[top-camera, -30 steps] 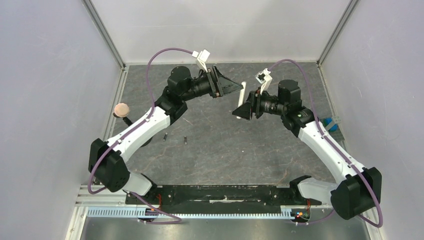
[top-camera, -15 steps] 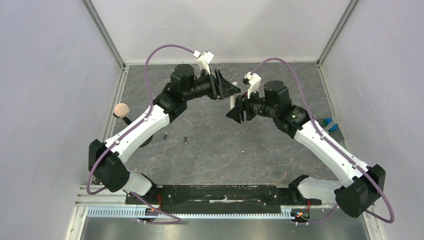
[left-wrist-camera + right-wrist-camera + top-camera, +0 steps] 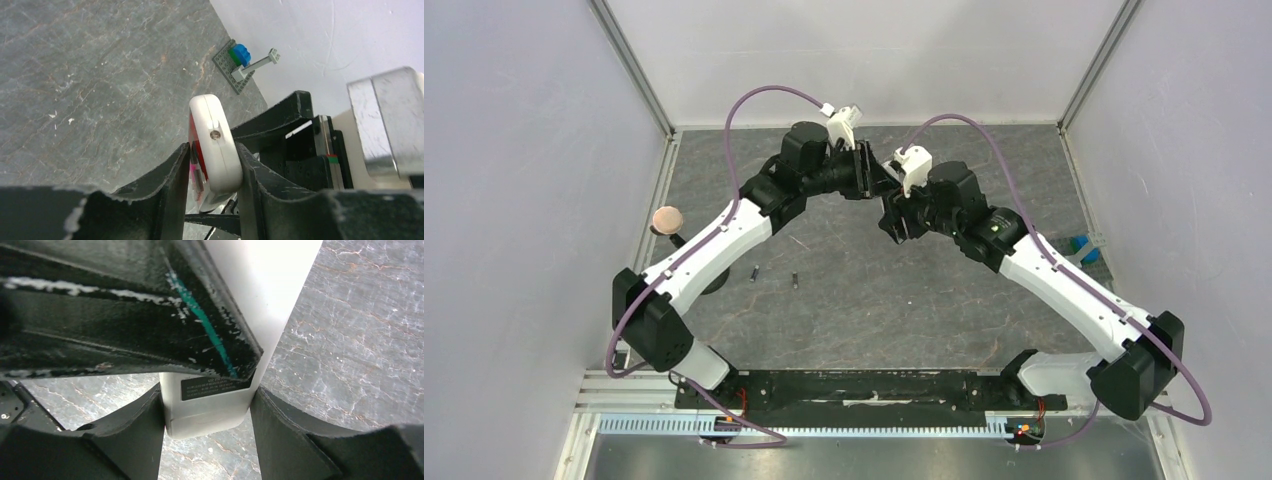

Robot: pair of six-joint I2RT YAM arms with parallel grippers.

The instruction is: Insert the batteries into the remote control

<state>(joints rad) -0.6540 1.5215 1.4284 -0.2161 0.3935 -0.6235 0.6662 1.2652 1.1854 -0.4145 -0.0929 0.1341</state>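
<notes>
Grey stone-look tabletop (image 3: 874, 300), and up around 12 o'clock of it both arms meet over one thing; we're looking at the small white rectangular remote control (image 3: 212, 115) pinched from two sides at once, off the table.

From the left wrist camera, the left gripper (image 3: 214, 165) is closed narrow across the remote's thickness; one black finger sits on the red button face, the other on the plain white back; the handset's rounded end sticks out past the fingertips toward 12 o'clock in that view.

From the right wrist camera, the right gripper (image 3: 207, 405) is holding the remote control (image 3: 272, 285) across its width, both pads touching the edges near the end with the small dark label; a black finger of the other gripper overlaps it from 10 o'clock.

Those two tiny dark cylindrical batteries (image 3: 753, 273) lie on the table toward 9 o'clock of centre, near each other but apart, well away from the remote.

Small blue-and-green brick piece (image 3: 1081, 247) sits at the 3 o'clock edge; a pinkish round disc (image 3: 666, 217) at 9 o'clock.
</notes>
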